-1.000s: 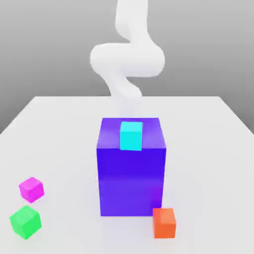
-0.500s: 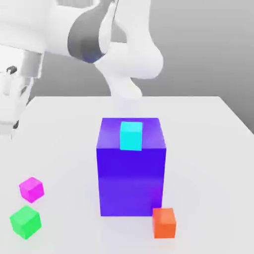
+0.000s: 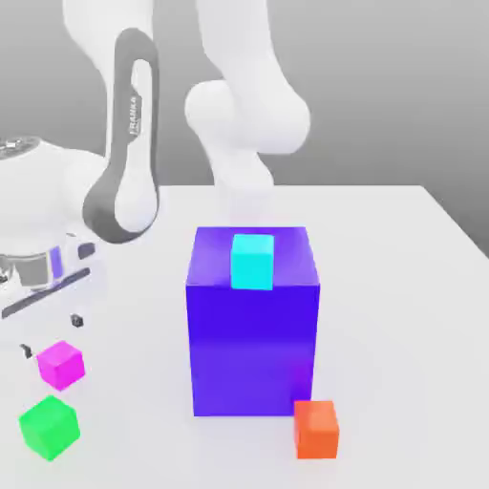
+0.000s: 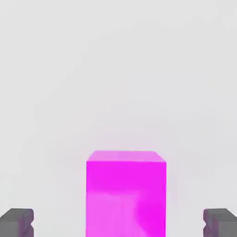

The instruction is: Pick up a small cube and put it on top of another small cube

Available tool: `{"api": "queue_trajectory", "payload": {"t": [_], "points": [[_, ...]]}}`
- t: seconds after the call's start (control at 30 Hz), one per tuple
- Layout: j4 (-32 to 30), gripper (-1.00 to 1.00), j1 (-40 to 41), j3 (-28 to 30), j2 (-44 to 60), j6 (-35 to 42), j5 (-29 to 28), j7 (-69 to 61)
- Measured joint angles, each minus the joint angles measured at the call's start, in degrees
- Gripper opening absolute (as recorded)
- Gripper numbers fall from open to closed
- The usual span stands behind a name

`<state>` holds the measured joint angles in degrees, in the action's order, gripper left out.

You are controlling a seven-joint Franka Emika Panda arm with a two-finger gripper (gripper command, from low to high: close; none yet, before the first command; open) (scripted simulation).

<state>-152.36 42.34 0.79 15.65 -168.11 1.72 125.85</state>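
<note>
My pincer (image 4: 118, 223) stands wide open with nothing in it, its two dark fingertips spread well apart in the hand view. Between them, seen from above, sits the small, plain magenta cube (image 4: 126, 199), squared up with my fingers and with room to spare on either side. In the exterior view it rests on the pale, smooth bench (image 3: 401, 315) toward the exterior view's left, just beside the slightly bigger-looking bright green cube (image 3: 50, 428). I judge it to be the one I should pick up.

I expect it to be light and stiff, with flat, hard faces that won't give when I squeeze. It doesn't look fragile, though such smooth sides could slip if I caught only the upper edges. So I would come straight down and take two opposite upright faces, about midway up, pads flat against them, closing evenly so the cube doesn't twist. A modest squeeze should do.

The green cube is close enough that a careless fingertip might nudge it. Small orange-red (image 3: 316, 430) and cyan (image 3: 253, 263) cubes are about too, the orange-red one near the front of the big blue-violet block (image 3: 252, 349), the cyan one seen against its top. Which cube should be the base, I can't tell.
</note>
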Motion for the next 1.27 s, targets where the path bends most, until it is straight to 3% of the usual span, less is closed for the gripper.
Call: {"api": "queue_trajectory", "payload": {"t": [0.03, 0.07, 0.3, 0.5, 0.73, 0.87, 0.9, 1.13, 1.27], "points": [[0.4, 0.00, 0.1, -0.1, 2.1, -1.7, 0.0, 0.0], [0.7, -1.00, 0.1, -0.1, 3.7, -2.9, 0.0, -0.1], [0.7, -1.00, 0.2, -0.2, 3.8, -3.2, 0.1, -0.1], [-1.3, -1.00, -0.2, 0.3, -7.1, 5.8, -1.0, 0.6], [11.5, -1.00, -4.2, -5.8, -6.8, 18.3, -3.2, -9.9], [13.6, -1.00, -5.1, -6.0, -0.4, 14.1, -4.9, -10.3], [13.8, 1.00, -5.4, -5.8, 1.6, 12.3, -5.3, -10.1], [13.9, 1.00, -5.4, -5.7, 2.0, 12.0, -5.4, -10.0], [13.5, 1.00, -5.1, -6.4, -4.7, 18.3, -3.9, -11.2]]}}
